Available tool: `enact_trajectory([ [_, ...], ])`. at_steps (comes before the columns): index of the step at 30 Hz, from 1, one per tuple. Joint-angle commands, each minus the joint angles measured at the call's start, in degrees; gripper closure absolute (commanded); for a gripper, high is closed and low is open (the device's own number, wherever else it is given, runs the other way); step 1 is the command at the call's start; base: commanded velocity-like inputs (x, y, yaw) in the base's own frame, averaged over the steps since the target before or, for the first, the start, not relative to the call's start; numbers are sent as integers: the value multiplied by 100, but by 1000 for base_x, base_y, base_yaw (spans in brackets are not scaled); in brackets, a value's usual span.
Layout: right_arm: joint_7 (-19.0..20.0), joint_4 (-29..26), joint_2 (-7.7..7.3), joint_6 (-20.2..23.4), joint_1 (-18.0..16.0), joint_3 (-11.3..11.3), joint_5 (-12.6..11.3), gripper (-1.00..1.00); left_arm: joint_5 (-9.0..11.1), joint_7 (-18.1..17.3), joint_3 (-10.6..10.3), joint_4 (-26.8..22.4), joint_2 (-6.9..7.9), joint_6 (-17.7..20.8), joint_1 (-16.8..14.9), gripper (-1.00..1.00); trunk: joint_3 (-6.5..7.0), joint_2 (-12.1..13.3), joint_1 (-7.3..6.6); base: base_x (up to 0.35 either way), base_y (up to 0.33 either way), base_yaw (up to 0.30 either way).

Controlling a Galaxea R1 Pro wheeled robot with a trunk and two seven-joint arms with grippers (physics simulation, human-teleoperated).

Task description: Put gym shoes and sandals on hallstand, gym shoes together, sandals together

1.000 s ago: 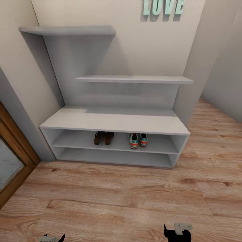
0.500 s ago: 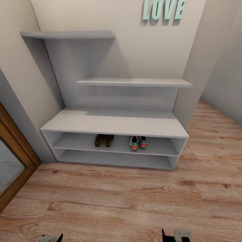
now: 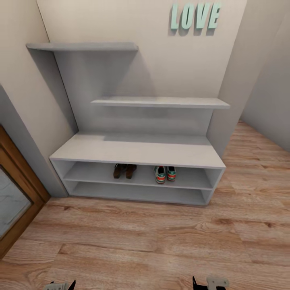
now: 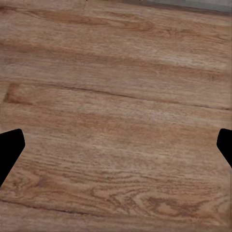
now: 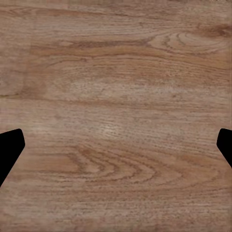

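- Your head camera looks down on the light brown wood-plank corridor floor (image 3: 161, 241), which runs from the robot's base to the foot of the furniture and carries no footwear.
- Against the beige wall ahead of you stands the low, wide pale-grey hallstand (image 3: 137, 151), with a grey back panel, two open shelf rows and two stepped wall shelves above it.
- Mint-green block letters spelling LOVE (image 3: 195, 16) hang on the wall above the upper right of the hallstand.
- A brown wooden door frame (image 3: 16, 193) borders the floor on your left side.
- The pair of white lace-up gym shoes with green stripes and red-orange heels (image 3: 165, 173) sits side by side on the upper shelf row, right of centre, heels toward you.
- The pair of flat brown leather sandals (image 3: 124, 170) lies side by side on that same shelf, just left of the gym shoes, with a gap between the pairs.
- Your left gripper (image 4: 116, 145) hangs over bare planks, its black fingers (image 4: 9, 150) spread wide with nothing between them.
- Your right gripper (image 5: 116, 145) hangs likewise over the floor, black fingers (image 5: 9, 150) spread apart and empty.
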Motion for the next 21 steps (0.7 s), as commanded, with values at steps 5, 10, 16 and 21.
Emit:
enact_trajectory([
  [5, -51, 24, -7, -6, -4, -17, 62, -100, 55, -57, 9, 7, -2, 1, -3, -100, 86, 200, -111, 0, 0, 0],
  [10, -58, 204, -25, 1, -4, -17, 62, -100, 46, -57, 3, 12, -3, 2, -3, -100, 176, 401, -221, 0, 0, 0],
  [16, -55, 235, -19, -2, -3, -17, 62, -100, 65, -57, 13, 12, 3, 2, -3, -100, 283, 641, -353, 0, 0, 0],
  [21, -58, 240, -23, 2, -4, -17, 62, -100, 77, -57, 17, 4, 13, 2, -3, -100, 373, 842, -463, 0, 0, 0],
])
